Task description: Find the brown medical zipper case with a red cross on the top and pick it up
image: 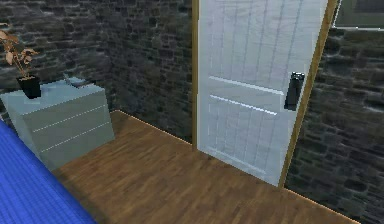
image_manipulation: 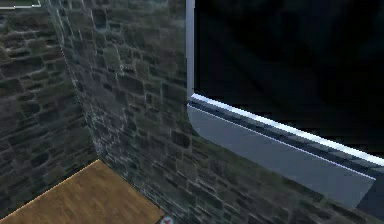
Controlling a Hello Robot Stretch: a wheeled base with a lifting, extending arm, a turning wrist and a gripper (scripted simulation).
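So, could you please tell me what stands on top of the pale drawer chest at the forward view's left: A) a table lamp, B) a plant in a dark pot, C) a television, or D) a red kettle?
B: a plant in a dark pot stands on the drawer chest, with a small flat thing lying beside it.
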